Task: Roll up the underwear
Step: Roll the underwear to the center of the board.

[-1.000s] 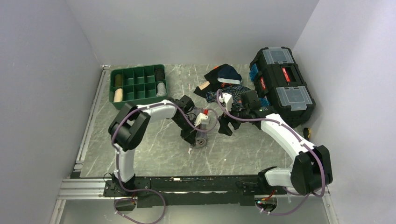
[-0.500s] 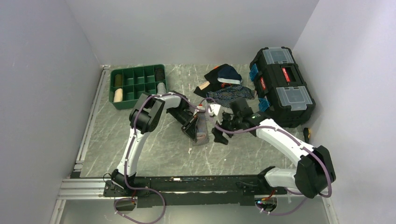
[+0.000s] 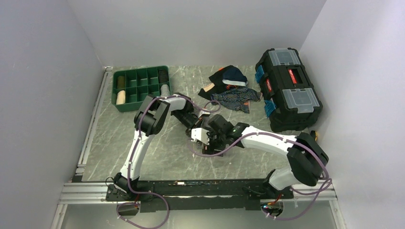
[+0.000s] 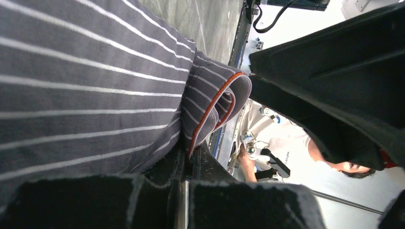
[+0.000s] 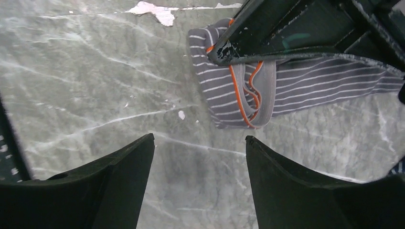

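Underwear: grey cloth with thin pale stripes and an orange-edged waistband (image 5: 224, 95), lying near the middle of the counter (image 5: 71, 71), between the two arms and nearer the near edge than the far one.
Shape of the cloth: folded into a narrow strip. The waistband end is doubled over on itself in a loose curl, and the rest runs out flat along the counter.
Left gripper (image 4: 187, 162): closed tight, with a fold of the striped cloth pinched between its fingers just beside the curled waistband end.
Right gripper (image 5: 199, 138): jaws wide apart with only bare counter between them, holding nothing. It hangs low, just short of the curled end, and is not touching it.
Done so far: the garment looks folded narrow and the first turn seems made at the waistband end.
Left to do: most of the length looks unrolled. The curl needs winding on along the strip into a firm bundle and then releasing so that it keeps its shape.
Other things: a pile of darker garments (image 3: 231, 88) near the far edge, a green tray (image 3: 114, 90) toward the far left corner and a black toolbox (image 3: 289, 86) along the right edge, all well apart from the work.
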Controlling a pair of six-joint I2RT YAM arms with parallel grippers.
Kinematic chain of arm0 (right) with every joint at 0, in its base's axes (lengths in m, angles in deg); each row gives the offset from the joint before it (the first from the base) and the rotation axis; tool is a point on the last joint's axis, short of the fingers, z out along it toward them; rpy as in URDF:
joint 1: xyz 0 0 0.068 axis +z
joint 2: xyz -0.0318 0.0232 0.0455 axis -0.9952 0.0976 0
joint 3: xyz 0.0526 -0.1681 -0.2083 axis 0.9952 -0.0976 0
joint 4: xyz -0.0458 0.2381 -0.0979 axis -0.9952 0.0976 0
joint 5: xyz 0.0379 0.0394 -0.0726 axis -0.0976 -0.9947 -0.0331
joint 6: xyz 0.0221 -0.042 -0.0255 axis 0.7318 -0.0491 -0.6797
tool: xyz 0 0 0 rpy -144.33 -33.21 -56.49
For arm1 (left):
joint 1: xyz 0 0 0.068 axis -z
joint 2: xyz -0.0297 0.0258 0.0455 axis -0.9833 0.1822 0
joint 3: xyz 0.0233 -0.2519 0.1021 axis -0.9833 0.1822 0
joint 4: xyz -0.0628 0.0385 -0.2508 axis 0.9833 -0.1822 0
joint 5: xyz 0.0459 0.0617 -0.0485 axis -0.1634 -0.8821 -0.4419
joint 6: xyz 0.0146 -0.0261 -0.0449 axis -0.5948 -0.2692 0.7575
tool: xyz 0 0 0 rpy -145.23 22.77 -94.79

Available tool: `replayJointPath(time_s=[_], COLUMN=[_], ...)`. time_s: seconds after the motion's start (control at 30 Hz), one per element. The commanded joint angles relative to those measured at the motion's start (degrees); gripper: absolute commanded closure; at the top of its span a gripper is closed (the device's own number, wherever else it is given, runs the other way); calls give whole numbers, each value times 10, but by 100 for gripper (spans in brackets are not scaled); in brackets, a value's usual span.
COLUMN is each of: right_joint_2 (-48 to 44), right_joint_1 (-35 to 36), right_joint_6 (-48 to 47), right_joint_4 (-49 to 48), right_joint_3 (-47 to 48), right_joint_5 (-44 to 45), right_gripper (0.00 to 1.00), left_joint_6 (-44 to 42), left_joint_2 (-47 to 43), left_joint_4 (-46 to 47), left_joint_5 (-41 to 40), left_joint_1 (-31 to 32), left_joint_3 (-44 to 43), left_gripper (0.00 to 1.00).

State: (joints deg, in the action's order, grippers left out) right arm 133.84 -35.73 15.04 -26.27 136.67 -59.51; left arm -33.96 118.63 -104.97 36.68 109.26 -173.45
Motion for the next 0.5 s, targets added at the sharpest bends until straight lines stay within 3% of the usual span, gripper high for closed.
replayJointPath(time_s=[0.0,0.47], right_joint_2=[23,110], right_joint_1=[28,48], right_joint_6=[-37,-73], right_joint_4=[-55,-116], right_joint_3=[13,19], right_joint_5=[74,118], right_gripper=[29,38], left_joint_6=[7,0], left_joint_2=[16,14], left_joint_4=[19,12], left_joint_5=[-17,-18], left_joint_1=[1,1], left_joint_3=[-19,-17], left_gripper=[100,100])
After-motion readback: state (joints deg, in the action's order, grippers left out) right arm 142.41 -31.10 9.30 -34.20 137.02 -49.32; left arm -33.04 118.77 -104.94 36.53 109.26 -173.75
